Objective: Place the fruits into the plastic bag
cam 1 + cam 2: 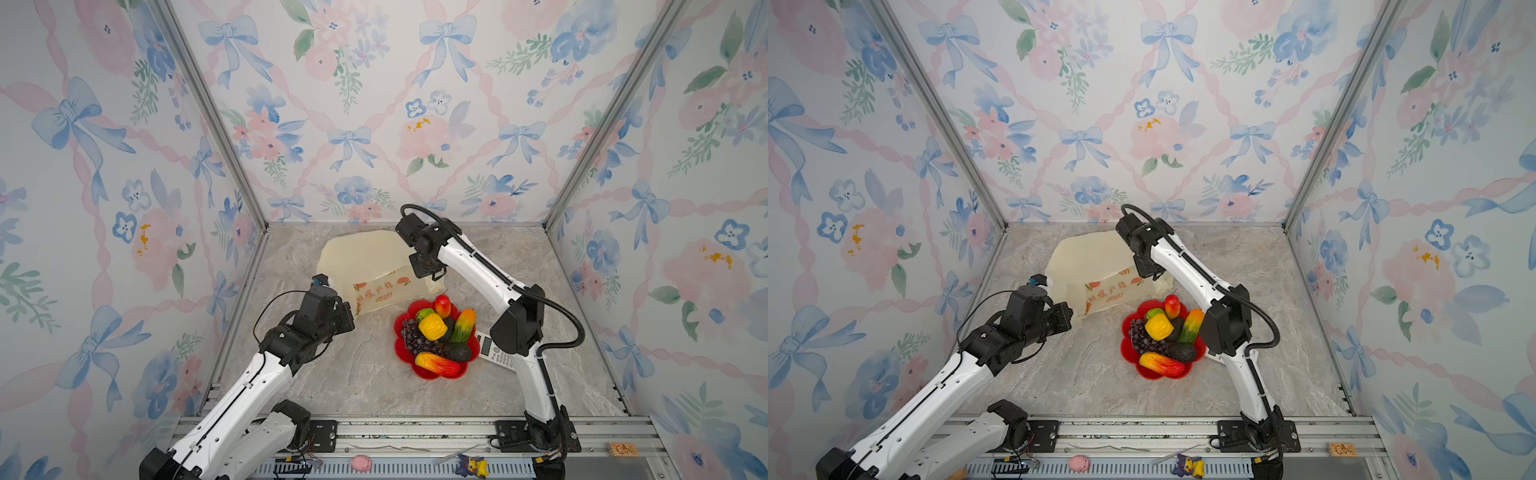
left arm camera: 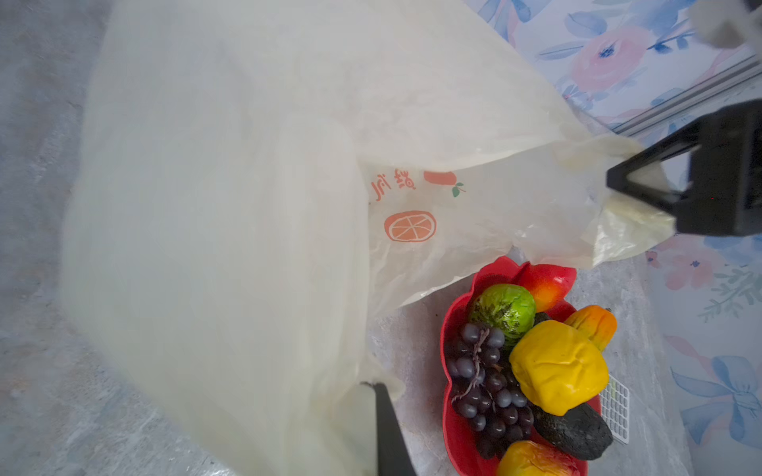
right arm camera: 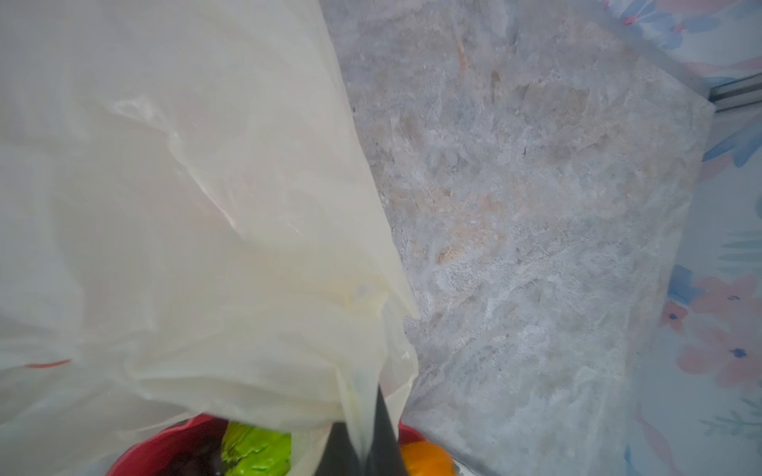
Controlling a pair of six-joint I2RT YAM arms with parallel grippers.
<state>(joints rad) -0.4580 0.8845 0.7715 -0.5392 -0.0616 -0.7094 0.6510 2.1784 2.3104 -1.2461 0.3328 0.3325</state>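
Note:
The pale-yellow plastic bag [image 1: 365, 262] hangs stretched between both grippers above the back of the table. My left gripper [image 2: 369, 387] is shut on its left edge, film hiding one finger. Across the mouth, my right gripper [image 3: 367, 437] is shut on a pinched strip of the bag; in the left wrist view it [image 2: 643, 189] grips the far corner. The fruits lie piled in a red dish just in front of the bag: yellow lumpy one [image 1: 432, 326], grape bunch [image 1: 413, 338], avocado [image 1: 457, 351], two mangoes [image 1: 438, 365] [image 1: 464, 326], green ball [image 1: 424, 313].
The red flower-shaped dish [image 1: 400, 322] sits right of centre on the marble table. A white keypad device [image 1: 492, 353] lies beside it under the right arm. Small toys [image 1: 360, 462] rest on the front rail. Patterned walls enclose three sides.

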